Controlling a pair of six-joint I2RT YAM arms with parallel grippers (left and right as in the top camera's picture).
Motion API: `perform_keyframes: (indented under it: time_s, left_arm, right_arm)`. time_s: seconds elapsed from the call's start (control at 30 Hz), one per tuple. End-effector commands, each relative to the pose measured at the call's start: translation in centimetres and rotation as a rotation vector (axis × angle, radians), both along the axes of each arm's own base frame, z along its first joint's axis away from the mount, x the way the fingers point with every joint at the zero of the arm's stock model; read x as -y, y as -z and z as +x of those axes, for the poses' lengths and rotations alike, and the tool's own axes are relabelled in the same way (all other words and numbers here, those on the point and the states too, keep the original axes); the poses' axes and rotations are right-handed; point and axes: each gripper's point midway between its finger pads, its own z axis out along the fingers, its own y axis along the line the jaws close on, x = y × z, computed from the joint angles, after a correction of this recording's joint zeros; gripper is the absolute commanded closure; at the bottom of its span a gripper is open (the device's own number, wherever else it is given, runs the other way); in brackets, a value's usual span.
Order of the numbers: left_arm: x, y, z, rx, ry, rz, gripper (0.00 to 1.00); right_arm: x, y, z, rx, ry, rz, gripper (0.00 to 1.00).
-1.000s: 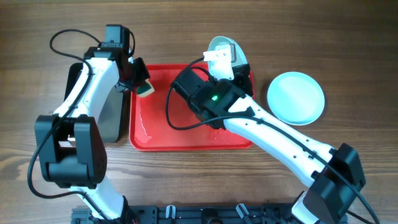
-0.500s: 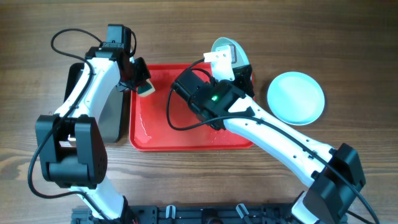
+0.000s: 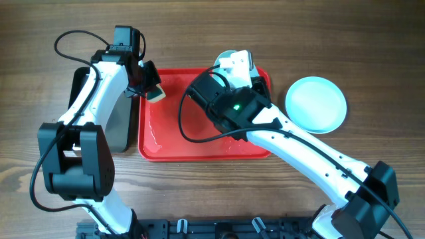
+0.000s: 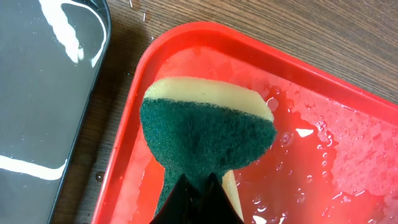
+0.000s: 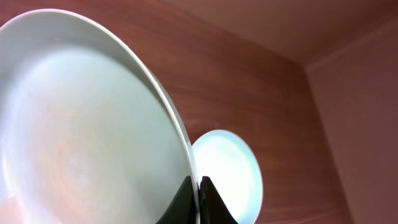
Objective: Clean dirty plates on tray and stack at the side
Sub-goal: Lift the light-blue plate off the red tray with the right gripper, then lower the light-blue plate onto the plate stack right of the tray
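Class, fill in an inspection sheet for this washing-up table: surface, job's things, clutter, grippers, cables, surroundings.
Surface: wooden table, red tray wet.
Job's things: white plate held up by its rim; turquoise plate lying right of the tray.
Clutter: dark metal tray holding water, left of the red one.
Grippers: left gripper shut on sponge; right gripper shut on the white plate.
Cables: black cables loop on both arms.
Surroundings: plain walls beyond the table.

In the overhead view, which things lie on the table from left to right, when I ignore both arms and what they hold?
A dark rectangular metal tray → large red plastic tray → pale turquoise round plate.
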Motion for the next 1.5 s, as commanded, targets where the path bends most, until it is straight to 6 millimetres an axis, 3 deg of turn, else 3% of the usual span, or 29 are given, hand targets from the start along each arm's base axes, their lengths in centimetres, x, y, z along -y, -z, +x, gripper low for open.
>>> perform_keyframes:
  time_s: [0.0, 0.17, 0.4, 0.47, 0.57, 0.7, 0.83, 0.9, 1.0, 1.2, 1.47]
  left_arm:
    - [-0.2, -0.2, -0.1, 0.008, -0.011, 0.013, 0.96]
    - [-0.2, -0.2, 0.0, 0.01, -0.011, 0.013, 0.96]
    - [-0.2, -0.2, 0.0, 0.009, -0.011, 0.013, 0.96]
    - [-0.2, -0.2, 0.0, 0.009, -0.011, 0.013, 0.96]
    - [-0.2, -0.2, 0.0, 0.009, -0.011, 0.013, 0.96]
    - [-0.2, -0.2, 0.0, 0.01, -0.011, 0.013, 0.96]
    - [-0.2, -0.2, 0.0, 0.01, -0.011, 0.013, 0.96]
    - [-0.2, -0.2, 0.0, 0.009, -0.011, 0.013, 0.96]
    - [-0.2, -0.2, 0.0, 0.01, -0.011, 0.013, 0.96]
    - [-0.2, -0.2, 0.0, 0.01, -0.011, 0.013, 0.96]
    - [-0.2, -0.2, 0.1, 0.014, -0.011, 0.013, 0.96]
  right_arm:
    - [-0.7, -0.7, -0.7, -0.006, -0.021, 0.109, 0.95]
    - [-1.7, 2.1, -0.6, -0.154, -0.012, 0.324, 0.96]
    - [0.1, 4.1, 1.2, -0.333, 0.011, 0.582, 0.96]
    - [1.5, 4.1, 1.8, -0.329, 0.038, 0.593, 0.96]
    - [5.0, 2.7, 3.1, -0.226, 0.098, 0.463, 0.96]
    - [6.9, -0.4, 3.2, -0.07, 0.13, 0.238, 0.96]
    - [7.2, -3.9, 2.1, 0.086, 0.152, -0.013, 0.96]
    - [6.3, -6.7, 1.1, 0.203, 0.145, -0.157, 0.96]
    - [4.9, -8.9, 0.1, 0.29, 0.117, -0.264, 0.96]
    - [3.5, -9.7, -0.6, 0.301, 0.067, -0.332, 0.96]
    - [2.7, -8.7, -0.3, 0.247, 0.024, -0.325, 0.96]
